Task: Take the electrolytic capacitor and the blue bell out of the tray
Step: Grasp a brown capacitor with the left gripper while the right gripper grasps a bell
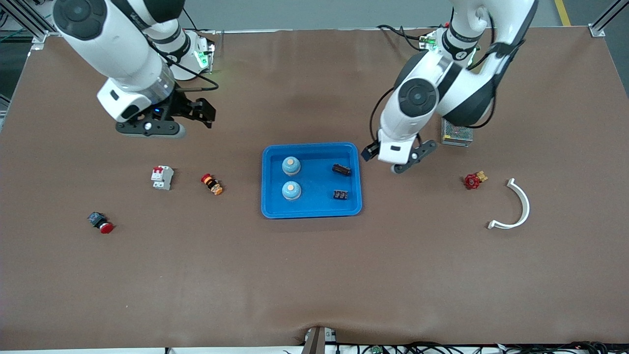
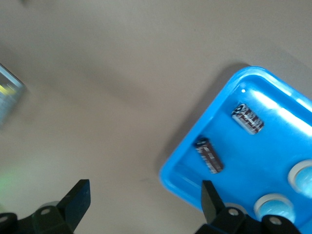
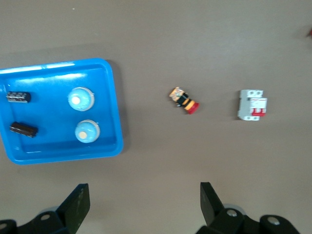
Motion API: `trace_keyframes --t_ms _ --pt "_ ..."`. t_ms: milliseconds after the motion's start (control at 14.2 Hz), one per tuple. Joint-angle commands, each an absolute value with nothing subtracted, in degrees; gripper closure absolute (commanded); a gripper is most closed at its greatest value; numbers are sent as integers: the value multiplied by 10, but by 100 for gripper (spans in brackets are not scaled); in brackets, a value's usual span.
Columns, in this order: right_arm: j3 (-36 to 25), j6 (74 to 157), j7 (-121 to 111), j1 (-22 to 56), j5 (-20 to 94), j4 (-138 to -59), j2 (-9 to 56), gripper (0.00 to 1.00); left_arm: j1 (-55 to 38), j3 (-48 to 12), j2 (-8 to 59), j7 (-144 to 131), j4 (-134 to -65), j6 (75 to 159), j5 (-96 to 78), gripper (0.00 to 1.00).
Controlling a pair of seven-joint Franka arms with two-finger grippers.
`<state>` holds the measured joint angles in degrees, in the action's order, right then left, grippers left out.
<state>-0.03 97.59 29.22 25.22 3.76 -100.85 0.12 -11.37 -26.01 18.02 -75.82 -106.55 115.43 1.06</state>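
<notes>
Blue tray (image 1: 311, 212) mid-tabletop (image 1: 314, 275). In tray: two bells (image 1: 291, 166) toward right arm's end, two capacitors (image 1: 341, 170) toward left arm's end.

Left claw (image 1: 406, 162) wide open, empty, over bare tabletop just beside tray. Right claw (image 1: 192, 112) wide open, empty, over tabletop well apart from tray.

Around: white breaker (image 1: 162, 177), orange-black button (image 1: 212, 184), red pushbutton (image 1: 100, 222) toward right arm's end; red valve (image 1: 473, 181), white curved piece (image 1: 515, 206), metal box (image 1: 457, 133) toward left arm's end. Nothing between claws and tray.
</notes>
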Motion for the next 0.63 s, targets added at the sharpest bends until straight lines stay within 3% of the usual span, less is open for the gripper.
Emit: trace_keyframes --t_ms 0,211,564 --pt "-7 1004 346 289 52 -1013 18 0 -134 -261 227 -857 -1056 1207 23 0" --pt "-7 1035 384 318 52 -1014 41 0 -156 -261 268 -956 -1052 1254 62 3" --pt "-7 1156 414 351 52 -1084 54 0 -181 -261 329 -1104 -1049 1318 126 15"
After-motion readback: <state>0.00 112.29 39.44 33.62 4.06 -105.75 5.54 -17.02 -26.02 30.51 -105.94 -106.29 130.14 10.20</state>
